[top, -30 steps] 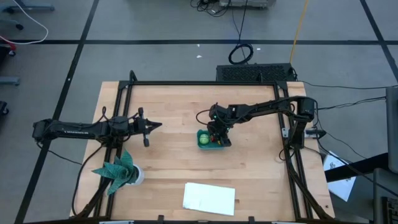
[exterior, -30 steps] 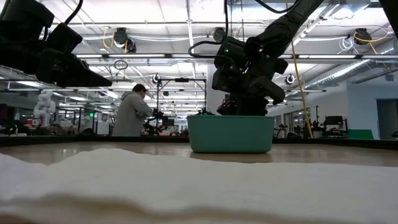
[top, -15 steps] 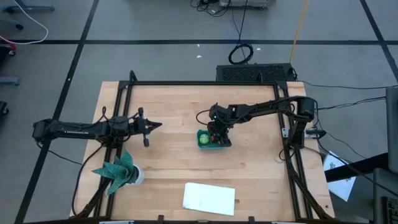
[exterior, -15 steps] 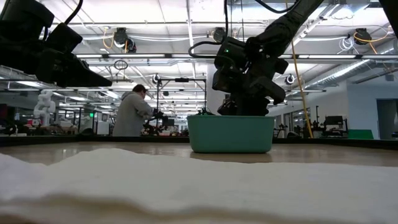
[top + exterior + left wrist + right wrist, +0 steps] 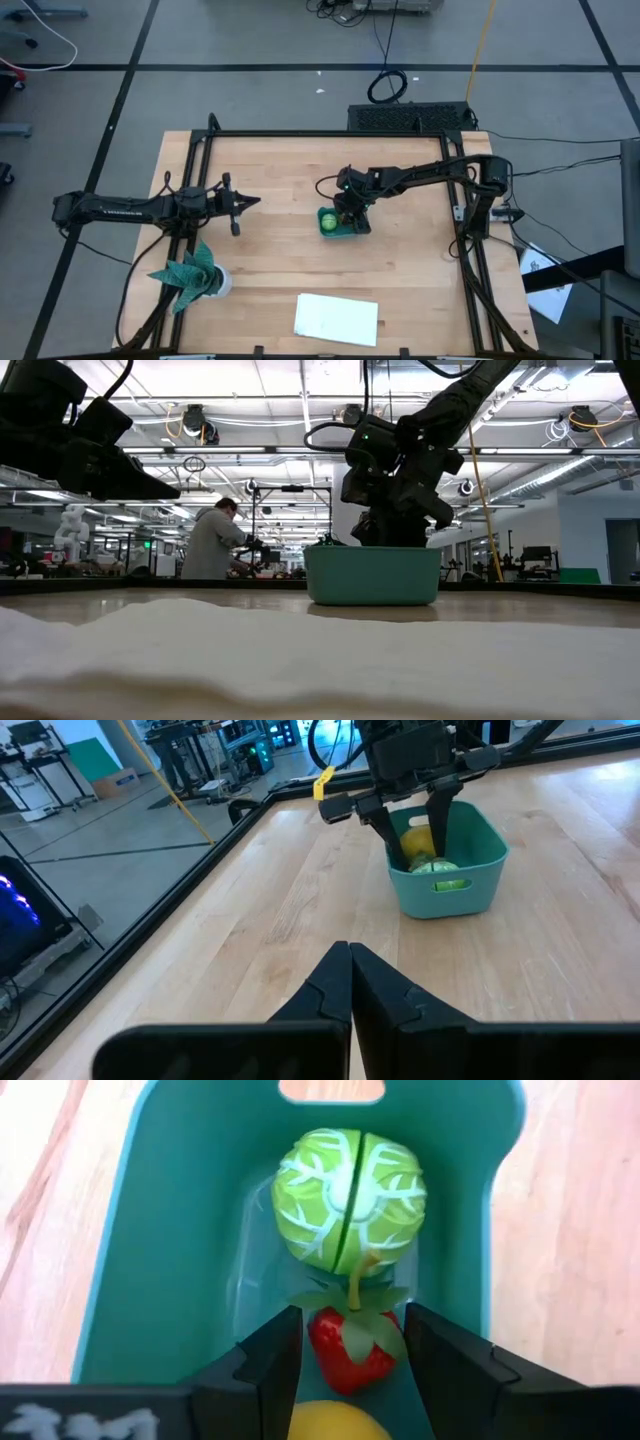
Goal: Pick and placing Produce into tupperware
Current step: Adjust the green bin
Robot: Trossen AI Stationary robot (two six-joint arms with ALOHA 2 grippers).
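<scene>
High view: wooden table [image 5: 280,260] in lab, cables on floor beyond. Left gripper [image 5: 238,203] waits left of centre, fingers pressed together. Right gripper [image 5: 347,212] down inside tub [image 5: 331,232] at table centre.

Low view: tub wall hides contents.

Left wrist view: lemon [image 5: 417,842] and cabbage [image 5: 436,867] in tub.

Right wrist view: fingers spread, strawberry [image 5: 350,1348] between them, cabbage just ahead, lemon nearest wrist. Risk: lifting out could snag the berry's stem or drag tub.

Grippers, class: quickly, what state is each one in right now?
Left gripper: shut, empty.
Right gripper: open astride the strawberry in the tub.
</scene>
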